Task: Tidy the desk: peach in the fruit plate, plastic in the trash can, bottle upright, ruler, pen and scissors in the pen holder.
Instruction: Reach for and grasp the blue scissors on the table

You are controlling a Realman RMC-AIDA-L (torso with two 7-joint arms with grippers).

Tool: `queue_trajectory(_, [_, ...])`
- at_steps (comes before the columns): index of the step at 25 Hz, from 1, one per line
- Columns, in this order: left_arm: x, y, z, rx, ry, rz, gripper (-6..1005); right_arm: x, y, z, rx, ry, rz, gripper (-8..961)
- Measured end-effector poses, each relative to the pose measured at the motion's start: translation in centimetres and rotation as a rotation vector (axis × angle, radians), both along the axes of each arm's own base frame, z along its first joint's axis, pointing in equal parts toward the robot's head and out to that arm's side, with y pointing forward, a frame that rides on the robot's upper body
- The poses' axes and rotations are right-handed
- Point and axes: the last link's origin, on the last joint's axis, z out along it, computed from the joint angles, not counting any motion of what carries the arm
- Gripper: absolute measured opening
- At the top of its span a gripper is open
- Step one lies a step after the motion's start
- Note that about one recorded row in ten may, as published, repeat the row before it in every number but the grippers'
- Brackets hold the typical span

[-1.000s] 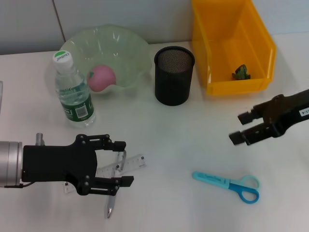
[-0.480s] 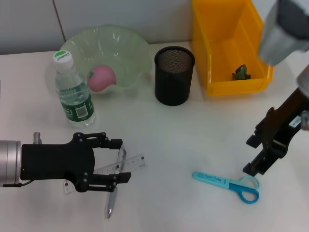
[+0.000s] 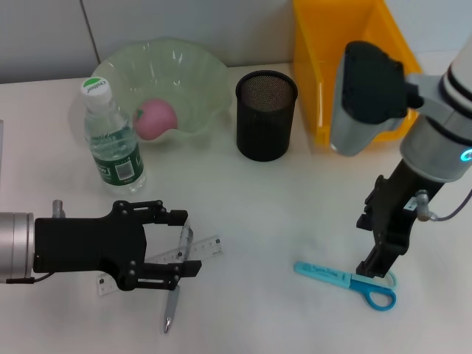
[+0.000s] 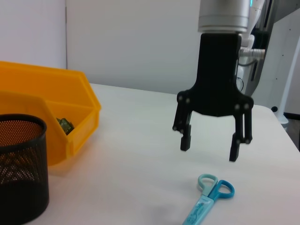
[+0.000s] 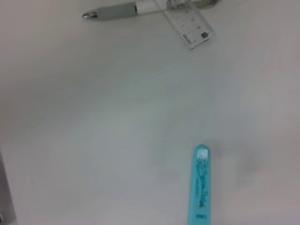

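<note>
My right gripper points straight down, open, just above the handles of the blue scissors; the left wrist view shows its fingers spread over the scissors. At the front left my left gripper is open, its fingers held well above the clear ruler and the grey pen. The peach lies in the green fruit plate. Beside the plate the bottle stands upright. The black mesh pen holder stands mid-table. A green plastic scrap lies in the yellow trash can.
The right arm's grey link hangs over the front of the trash can. The right wrist view shows the scissors' blade end, with the pen and ruler farther off across bare white table.
The right arm swung in from the right edge and turned its gripper downward over the scissors' handles. The left gripper shifted slightly above the pen and ruler.
</note>
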Motion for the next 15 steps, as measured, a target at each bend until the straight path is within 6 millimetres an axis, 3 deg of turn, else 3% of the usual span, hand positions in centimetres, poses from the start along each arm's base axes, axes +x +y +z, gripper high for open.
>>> queue_trajectory(15, [0.3,0.3,-0.1,0.001,0.006,-0.011,793,-0.1,-0.6,-3.6,0.004,-0.107,0.007,756])
